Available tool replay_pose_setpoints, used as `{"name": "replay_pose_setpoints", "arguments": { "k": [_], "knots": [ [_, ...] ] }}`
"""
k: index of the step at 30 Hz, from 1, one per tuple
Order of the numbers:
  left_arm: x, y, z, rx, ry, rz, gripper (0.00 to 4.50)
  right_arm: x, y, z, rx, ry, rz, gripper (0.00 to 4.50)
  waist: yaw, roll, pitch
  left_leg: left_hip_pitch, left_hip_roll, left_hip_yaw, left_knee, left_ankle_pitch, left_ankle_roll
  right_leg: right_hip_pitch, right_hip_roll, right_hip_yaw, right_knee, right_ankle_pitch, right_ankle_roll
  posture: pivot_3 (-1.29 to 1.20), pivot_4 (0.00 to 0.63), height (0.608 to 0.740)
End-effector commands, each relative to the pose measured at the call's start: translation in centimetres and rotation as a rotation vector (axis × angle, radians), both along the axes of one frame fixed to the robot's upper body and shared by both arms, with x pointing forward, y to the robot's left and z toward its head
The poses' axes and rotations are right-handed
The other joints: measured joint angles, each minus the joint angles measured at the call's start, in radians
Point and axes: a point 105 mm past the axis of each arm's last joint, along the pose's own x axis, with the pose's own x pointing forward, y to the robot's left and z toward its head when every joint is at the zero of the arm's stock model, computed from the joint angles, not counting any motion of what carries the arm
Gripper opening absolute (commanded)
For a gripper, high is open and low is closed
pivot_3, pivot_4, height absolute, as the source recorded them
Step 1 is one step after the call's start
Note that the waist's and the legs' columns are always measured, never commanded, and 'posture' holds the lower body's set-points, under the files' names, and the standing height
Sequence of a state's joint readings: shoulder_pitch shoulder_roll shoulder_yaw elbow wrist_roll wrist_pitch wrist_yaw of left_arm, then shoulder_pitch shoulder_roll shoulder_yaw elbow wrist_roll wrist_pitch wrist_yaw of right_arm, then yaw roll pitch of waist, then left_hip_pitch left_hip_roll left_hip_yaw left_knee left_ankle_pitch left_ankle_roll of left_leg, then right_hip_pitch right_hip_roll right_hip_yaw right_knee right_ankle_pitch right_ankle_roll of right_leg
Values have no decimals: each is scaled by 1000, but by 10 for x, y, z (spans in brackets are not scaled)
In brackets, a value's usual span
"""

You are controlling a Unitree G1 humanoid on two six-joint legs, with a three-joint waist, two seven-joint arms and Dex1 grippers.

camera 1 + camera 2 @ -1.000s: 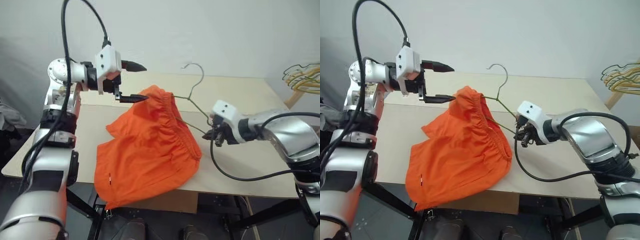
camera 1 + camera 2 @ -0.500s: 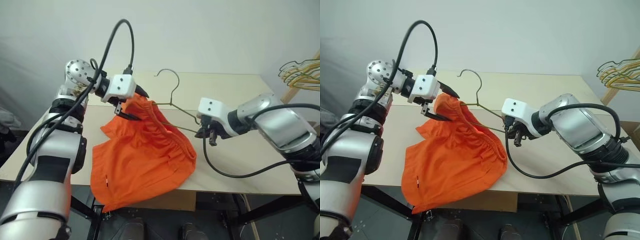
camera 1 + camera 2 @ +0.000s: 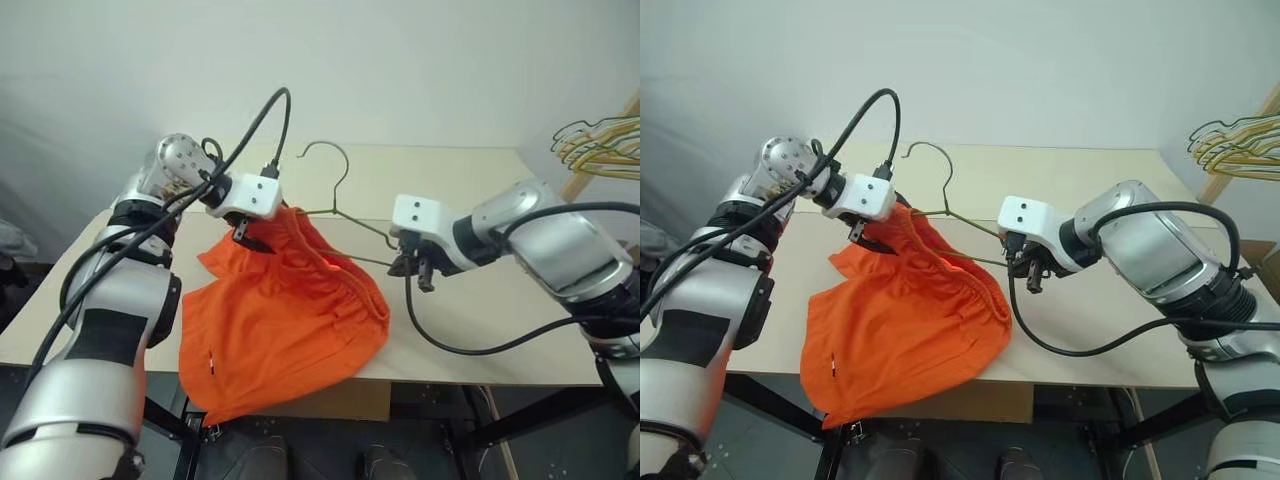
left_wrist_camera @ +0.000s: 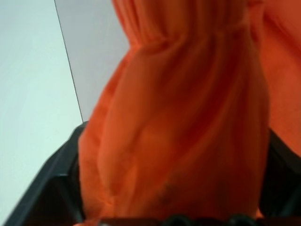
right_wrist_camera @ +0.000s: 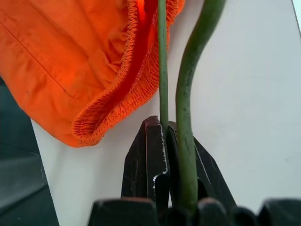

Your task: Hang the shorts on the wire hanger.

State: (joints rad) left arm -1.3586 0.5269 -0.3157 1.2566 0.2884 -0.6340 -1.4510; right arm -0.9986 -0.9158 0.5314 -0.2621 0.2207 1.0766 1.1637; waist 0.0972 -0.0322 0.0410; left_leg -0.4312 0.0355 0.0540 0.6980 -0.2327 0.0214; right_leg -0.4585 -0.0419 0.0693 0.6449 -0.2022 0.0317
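Looking down from the head camera, the orange shorts (image 3: 285, 320) drape over the tan table's (image 3: 480, 190) front edge, their raised waistband threaded on the wire hanger (image 3: 345, 205). The left gripper (image 3: 262, 238) straddles that bunched top, the right gripper (image 3: 412, 268) holding the hanger's end

Left wrist: fabric fills the parted fingers (image 4: 47, 188), grip uncertain

Right wrist: fingers (image 5: 150, 160) clenched on wire

The shorts (image 3: 290, 310) are thin matt orange cloth, gathered and ribbed at the waistband; the wire hanger (image 3: 345, 205) is thin, smooth dull metal; the bench (image 3: 480, 190) is pale matt wood.
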Motion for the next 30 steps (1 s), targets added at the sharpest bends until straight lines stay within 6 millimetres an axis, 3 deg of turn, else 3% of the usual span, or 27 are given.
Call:
{"name": "replay_pose_setpoints", "arguments": {
  "k": [1, 9, 10, 14, 19, 27, 30],
  "knots": [
    [2, -4, 10, -14, -36, -11, 2882, 0, 4, 20, 21, -64, 24, 0, -1, 0, 0, 0, 0, 0, 0, 0, 0, 0, 0, 0, 0, 0, 0, 110, 0, 740],
    [1, -7, 9, -38, -10, -7, 205, 1, 5, 21, 26, -75, 10, 0, -2, 0, 0, 0, 0, 0, 1, 0, 0, 0, 0, 0, 1, 0, 0, 100, 0, 740],
    [0, -7, 9, -40, -2, -7, 30, 1, 5, 21, 24, -81, 14, 0, -2, 0, 0, 0, 0, 0, 1, 0, 0, 0, 0, 0, 1, 0, 0, 99, 0, 740],
    [1, -7, 12, -74, 11, 8, 30, 0, 3, 19, 36, -119, 18, 0, -2, 0, 0, 0, 0, 0, 1, 0, 0, 0, 0, 0, 1, 0, 0, 94, 0, 740],
    [-1, -8, 16, -147, 75, 31, 0, 1, -16, 14, 44, -150, -82, 1475, -1, 0, 0, 0, 0, 0, 2, 0, 0, 0, 0, 0, 1, 0, 0, 91, 0, 740],
    [-5, -1, 11, -205, 152, 49, 0, -8, -72, 35, 257, -234, -393, 4401, -1, 0, 0, 1, 0, -1, 2, 0, 0, 1, 0, 0, 2, 0, 0, 95, 0, 740],
    [-6, 0, 7, -215, 163, 55, 0, -17, -90, 42, 416, -287, -477, 4460, -1, -1, -1, 1, 0, -1, 3, 0, 0, 2, 0, 0, 2, 0, 0, 96, 0, 740]
  ]
}}
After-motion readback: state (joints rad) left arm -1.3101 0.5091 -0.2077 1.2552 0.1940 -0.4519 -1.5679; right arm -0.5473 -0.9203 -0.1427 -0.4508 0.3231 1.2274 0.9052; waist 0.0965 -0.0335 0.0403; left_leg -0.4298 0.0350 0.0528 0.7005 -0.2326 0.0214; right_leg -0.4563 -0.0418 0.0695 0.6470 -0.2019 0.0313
